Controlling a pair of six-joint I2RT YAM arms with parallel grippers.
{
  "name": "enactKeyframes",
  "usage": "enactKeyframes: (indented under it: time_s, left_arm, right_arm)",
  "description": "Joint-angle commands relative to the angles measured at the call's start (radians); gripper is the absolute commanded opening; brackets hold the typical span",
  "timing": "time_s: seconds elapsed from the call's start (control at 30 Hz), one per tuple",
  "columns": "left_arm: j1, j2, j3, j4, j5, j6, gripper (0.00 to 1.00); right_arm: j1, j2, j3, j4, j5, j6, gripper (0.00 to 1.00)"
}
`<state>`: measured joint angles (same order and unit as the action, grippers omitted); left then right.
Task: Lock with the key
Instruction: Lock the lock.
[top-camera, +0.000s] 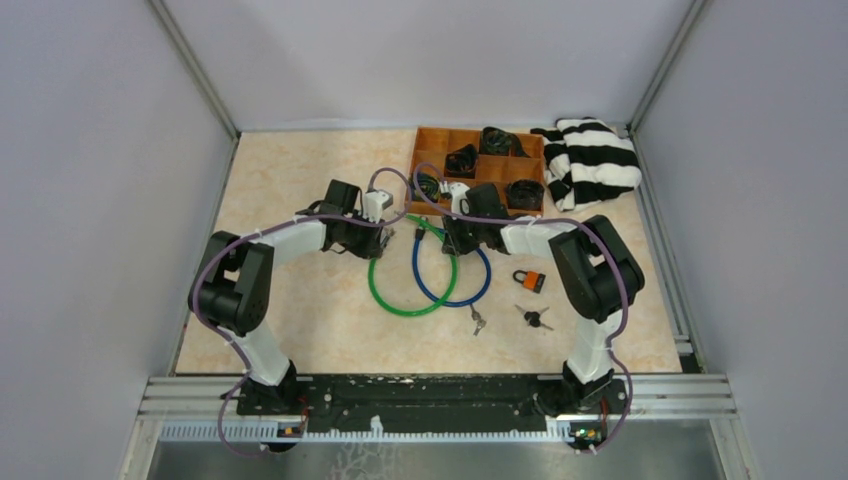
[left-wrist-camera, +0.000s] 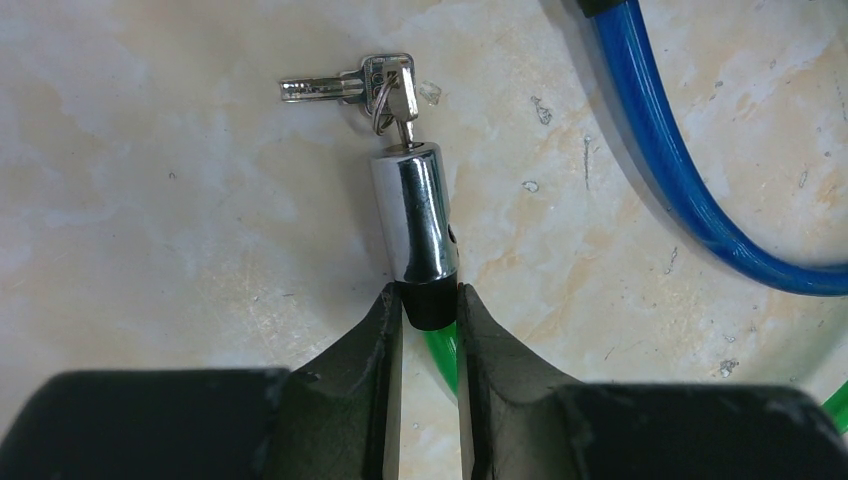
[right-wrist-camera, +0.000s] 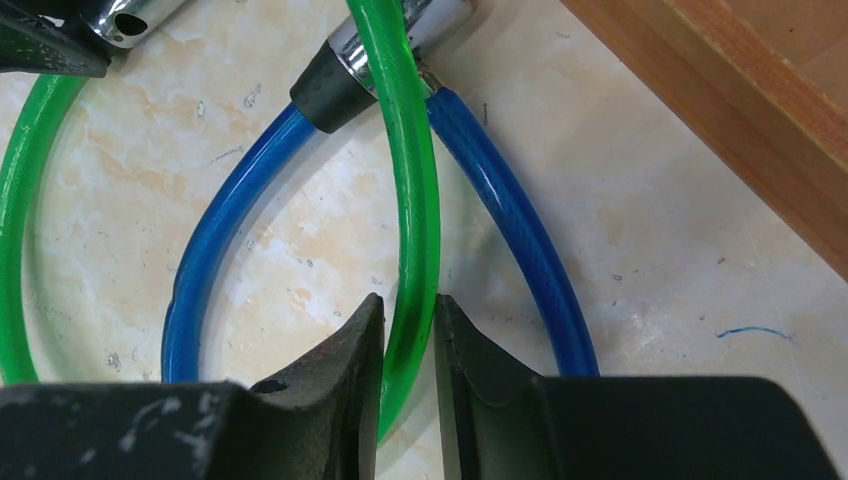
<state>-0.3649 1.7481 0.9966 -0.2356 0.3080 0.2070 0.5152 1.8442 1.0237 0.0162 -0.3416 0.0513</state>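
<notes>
Risk: cable (right-wrist-camera: 408, 200) could slip my right claw (right-wrist-camera: 410, 305) and miss the barrel (left-wrist-camera: 417, 215).
Hold: left claw (left-wrist-camera: 428, 295) clamps barrel.
Doubt: right claw narrow round cable; grip unclear.

two arms, left arm (top-camera: 295, 238) and right arm (top-camera: 530, 237), share one build: white tube links between chunky black joint housings, on black bases (top-camera: 268, 393). a purple cable (top-camera: 192, 300) loops loosely along each. a white block (top-camera: 377, 205) sits at each wrist. the jaws are matte black, tapering to blunt tips; the right pair shows pale scuffs.
</notes>
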Motion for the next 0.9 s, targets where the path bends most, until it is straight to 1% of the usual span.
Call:
enactKeyframes:
  time_s: [0.0,0.27,0.6,0.67,0.87]
  left_arm:
    - [-0.009,0.005,-0.031,-0.057,0.015,0.018,0.00]
    - [-0.008,0.003,-0.034,-0.055,0.016,0.021,0.00]
    - [-0.008,0.006,-0.035,-0.054,0.019,0.020,0.00]
    - [-0.009,0.005,-0.035,-0.056,0.017,0.017,0.00]
    - [-0.008,0.004,-0.033,-0.051,0.010,0.015,0.00]
  right_arm:
    - [0.017,0.024,0.044,0.028,0.004,-0.024,0.25]
    - [0.018,0.030,0.047,0.042,0.023,-0.038,0.26]
    - [0.022,0.078,0.121,0.028,0.029,-0.050,0.27]
    - [0.023,0.083,0.129,0.024,0.028,-0.048,0.22]
    - [0.022,0.049,0.138,0.014,0.012,-0.059,0.00]
